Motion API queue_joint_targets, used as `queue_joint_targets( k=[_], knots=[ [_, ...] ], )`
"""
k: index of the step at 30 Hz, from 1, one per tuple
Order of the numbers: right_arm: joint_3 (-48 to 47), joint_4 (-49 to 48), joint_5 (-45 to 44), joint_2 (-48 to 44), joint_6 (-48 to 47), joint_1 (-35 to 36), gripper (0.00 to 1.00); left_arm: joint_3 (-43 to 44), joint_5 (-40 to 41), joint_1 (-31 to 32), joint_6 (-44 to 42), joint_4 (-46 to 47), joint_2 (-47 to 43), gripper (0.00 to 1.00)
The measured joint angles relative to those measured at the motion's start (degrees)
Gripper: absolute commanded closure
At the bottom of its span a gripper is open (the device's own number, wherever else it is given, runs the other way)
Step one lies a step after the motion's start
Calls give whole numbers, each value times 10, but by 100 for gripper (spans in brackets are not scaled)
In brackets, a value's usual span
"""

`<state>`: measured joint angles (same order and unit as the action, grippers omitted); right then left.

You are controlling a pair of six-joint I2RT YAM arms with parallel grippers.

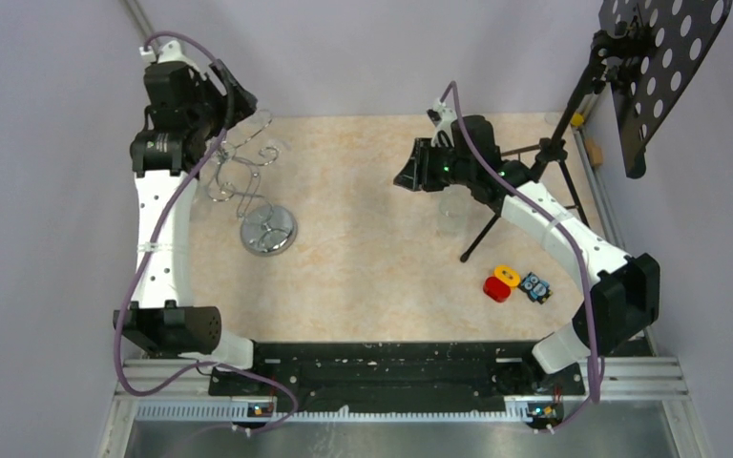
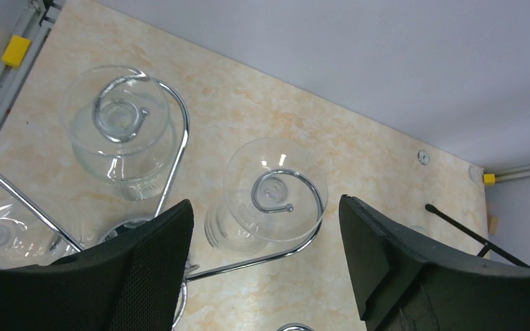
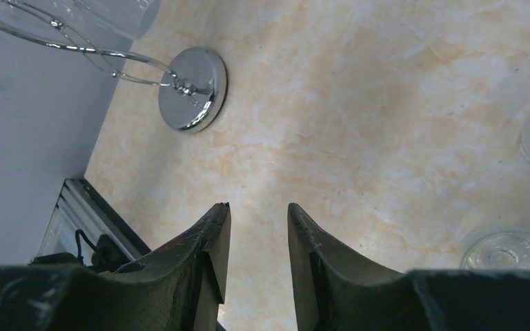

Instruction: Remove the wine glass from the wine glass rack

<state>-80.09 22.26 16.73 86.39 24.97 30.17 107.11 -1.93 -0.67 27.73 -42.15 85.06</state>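
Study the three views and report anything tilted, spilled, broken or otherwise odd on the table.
Nothing stands out. The wine glass rack rests flat on its round base, the wine glasses hang intact, bowl down, from its curled arms, and no liquid or shards show on the table.

Marbled beige table — lavender walls (plain).

Beyond the left end effector's matt black plastic fingers, one faced with a fine rough weave, hangs a wine glass of clear, glossy glass. The wine glass rack is mirror-polished chrome wire. Below the right end effector, the counter looks smooth, marbled beige and faintly sheened.
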Motion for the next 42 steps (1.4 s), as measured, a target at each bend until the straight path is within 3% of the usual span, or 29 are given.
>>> queue_joint_targets(
  k=[8, 17, 26, 42],
  knots=[
    [24, -24, 20, -1, 23, 0, 64, 12, -113, -95, 7, -1, 13, 26],
    [33, -45, 32, -3, 38, 0, 66, 13, -201, -99, 12, -1, 52, 44],
    [56, -52, 36, -9, 47, 0, 66, 21, -260, -101, 18, -2, 85, 55],
    [63, -64, 40, -13, 54, 0, 67, -2, -342, -115, 76, 37, 86, 65]
  ],
)
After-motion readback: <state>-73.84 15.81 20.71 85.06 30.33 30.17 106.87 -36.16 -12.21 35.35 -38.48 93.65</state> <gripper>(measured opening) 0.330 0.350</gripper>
